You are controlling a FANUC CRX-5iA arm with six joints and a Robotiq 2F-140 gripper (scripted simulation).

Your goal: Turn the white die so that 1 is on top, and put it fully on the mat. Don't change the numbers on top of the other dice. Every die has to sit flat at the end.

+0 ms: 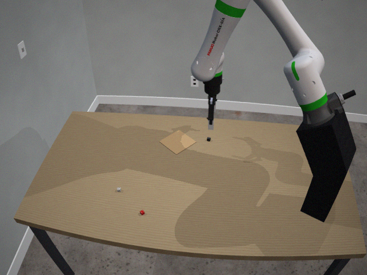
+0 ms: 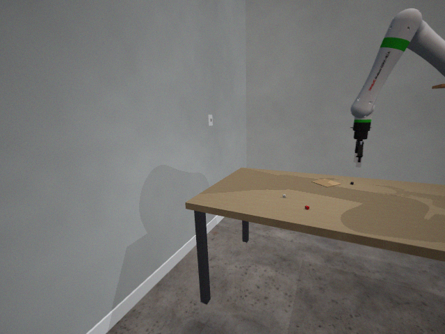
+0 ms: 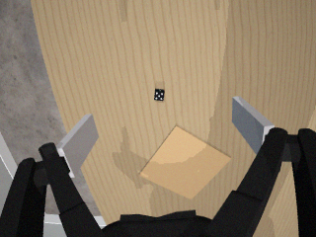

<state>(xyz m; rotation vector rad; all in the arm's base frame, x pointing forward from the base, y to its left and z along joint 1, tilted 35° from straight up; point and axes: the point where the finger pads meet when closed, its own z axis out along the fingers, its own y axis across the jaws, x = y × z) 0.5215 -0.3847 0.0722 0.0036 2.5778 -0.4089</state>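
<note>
The white die (image 1: 118,189) (image 2: 284,195) lies on the table's front left part, far from the mat. The tan square mat (image 1: 177,141) (image 2: 326,182) (image 3: 186,170) lies at the back middle of the table with nothing on it. My gripper (image 1: 210,125) (image 2: 358,162) (image 3: 162,118) is open and empty. It hangs well above the table, just right of the mat and above the black die (image 1: 208,138) (image 2: 352,182) (image 3: 160,94). The white die does not show in the wrist view.
A red die (image 1: 142,212) (image 2: 306,207) lies near the table's front edge, right of the white die. The arm's black base (image 1: 325,160) stands at the table's right side. The wooden table (image 1: 89,153) has a wall behind and to the left.
</note>
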